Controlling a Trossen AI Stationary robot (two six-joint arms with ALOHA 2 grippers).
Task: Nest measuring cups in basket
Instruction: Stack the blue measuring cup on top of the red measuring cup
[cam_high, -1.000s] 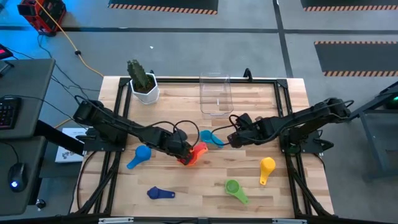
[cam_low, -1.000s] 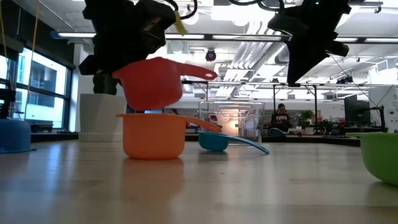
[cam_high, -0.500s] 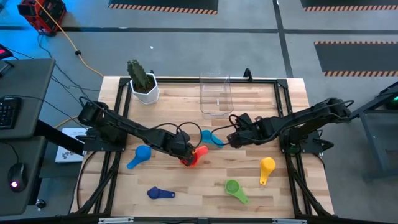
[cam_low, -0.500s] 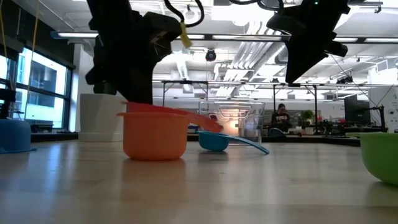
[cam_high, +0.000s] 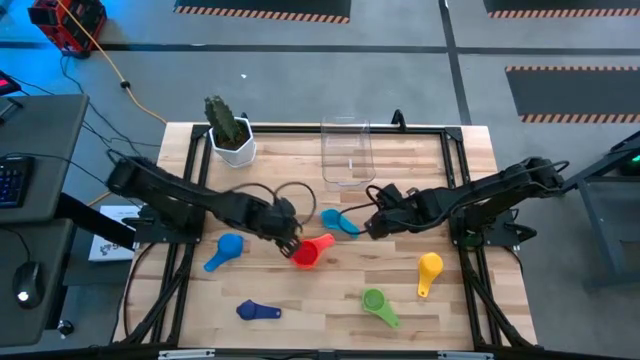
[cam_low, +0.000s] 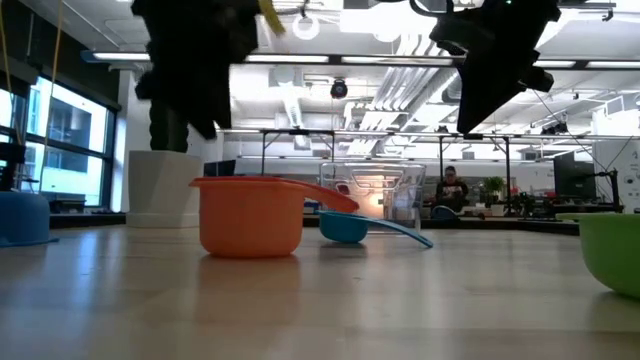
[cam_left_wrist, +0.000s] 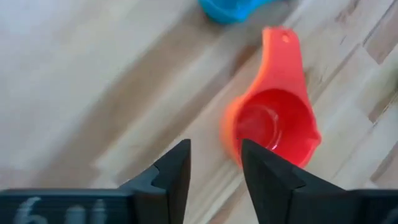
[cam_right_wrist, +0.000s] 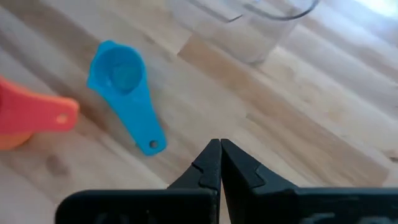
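Note:
A red measuring cup (cam_left_wrist: 273, 127) sits nested inside an orange one (cam_low: 250, 222) at the table's middle, its handle (cam_left_wrist: 278, 56) pointing toward the light blue cup (cam_high: 340, 221). My left gripper (cam_left_wrist: 214, 168) hangs open just left of and above this pair (cam_high: 310, 250), touching nothing. My right gripper (cam_high: 370, 226) hovers shut to the right of the light blue cup (cam_right_wrist: 124, 87), holding nothing. The clear basket (cam_high: 347, 152) stands at the far middle with nothing in it.
A blue cup (cam_high: 225, 250) lies left of the pair, a dark blue one (cam_high: 258, 311) near the front. Green (cam_high: 378, 303) and yellow (cam_high: 429, 270) cups lie at the front right. A white pot with a cactus (cam_high: 232, 135) stands at the far left.
My left gripper has lowered the red cup into the orange cup, opened and let it go. It has then risen and drawn back a little toward the table's left. The red cup now rests inside the orange one.

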